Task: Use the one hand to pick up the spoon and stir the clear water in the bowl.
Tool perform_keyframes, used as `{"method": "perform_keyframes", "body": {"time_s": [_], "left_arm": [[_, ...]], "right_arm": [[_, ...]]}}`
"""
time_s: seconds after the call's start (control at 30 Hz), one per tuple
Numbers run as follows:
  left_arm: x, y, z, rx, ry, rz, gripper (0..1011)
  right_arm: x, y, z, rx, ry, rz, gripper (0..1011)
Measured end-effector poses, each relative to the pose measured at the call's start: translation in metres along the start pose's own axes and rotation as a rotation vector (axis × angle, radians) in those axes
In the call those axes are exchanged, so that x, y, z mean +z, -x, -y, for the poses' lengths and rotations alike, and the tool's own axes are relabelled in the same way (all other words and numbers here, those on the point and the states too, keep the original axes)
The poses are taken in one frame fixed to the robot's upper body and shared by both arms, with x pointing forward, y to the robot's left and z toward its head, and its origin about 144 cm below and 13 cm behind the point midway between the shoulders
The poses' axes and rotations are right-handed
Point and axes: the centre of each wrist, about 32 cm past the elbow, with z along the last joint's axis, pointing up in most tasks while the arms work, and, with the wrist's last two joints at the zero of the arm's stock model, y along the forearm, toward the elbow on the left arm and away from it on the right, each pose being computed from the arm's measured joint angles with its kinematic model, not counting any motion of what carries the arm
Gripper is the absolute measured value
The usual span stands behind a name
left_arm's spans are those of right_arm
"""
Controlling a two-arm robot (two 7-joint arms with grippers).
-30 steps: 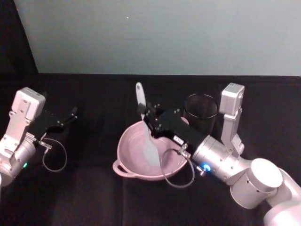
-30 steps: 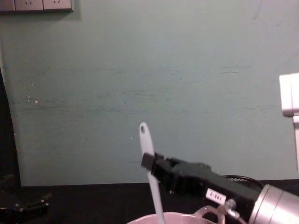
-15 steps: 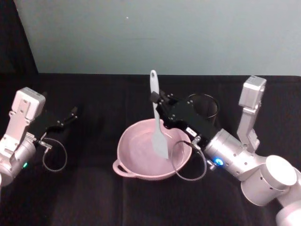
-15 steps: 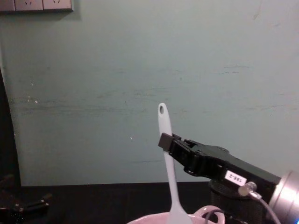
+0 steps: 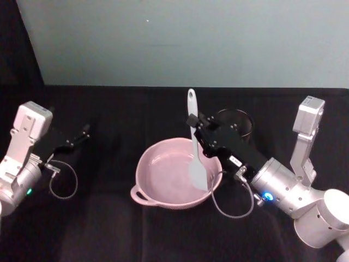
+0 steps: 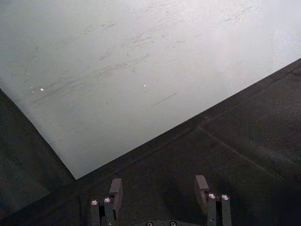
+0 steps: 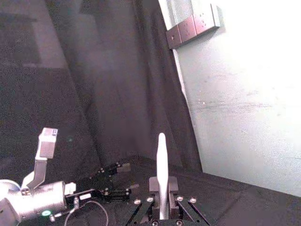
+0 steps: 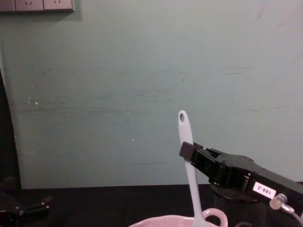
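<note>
The right gripper point(image 5: 193, 121) sits just right of centre in the head view, its fingers closed on the handle of the white spoon point(image 5: 195, 147). It grips a little below the handle's top end. The spoon stands nearly upright, its holed end poking up above the fingers. Its blade hangs below them inside the pink bowl point(image 5: 143, 164), close to the bowl's right wall. I cannot tell whether the blade touches the bottom.

From the chest view, the spoon point(image 8: 188, 142) rises at lower centre-right, with the gripper point(image 8: 187, 150) clamped across it from the right and the bowl's rim point(image 8: 161, 220) along the bottom edge. The black mesh cup point(image 5: 234, 121) stands just behind the gripper, upper right of the bowl.

The left gripper point(image 5: 82, 132) rests at the left edge of the head view, well apart from the bowl. Its fingers point(image 6: 115, 188) are spread with nothing between them.
</note>
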Motion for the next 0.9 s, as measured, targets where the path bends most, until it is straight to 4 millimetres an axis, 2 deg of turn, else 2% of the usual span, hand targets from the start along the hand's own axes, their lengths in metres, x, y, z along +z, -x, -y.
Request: {"method": "perform_keyframes", "body": {"time_s": [0.37,0.9], "left_arm": [[0.0,0.0,0.0,0.0,0.0,0.0,1011],[0.0,0.0,0.0,0.0,0.0,0.0,1011]], "right_arm": [[0.0,0.0,0.01,-0.011,0.002,0.002,111],[0.026,-0.002,0.045,-0.022,0.053,0.041,111]]}}
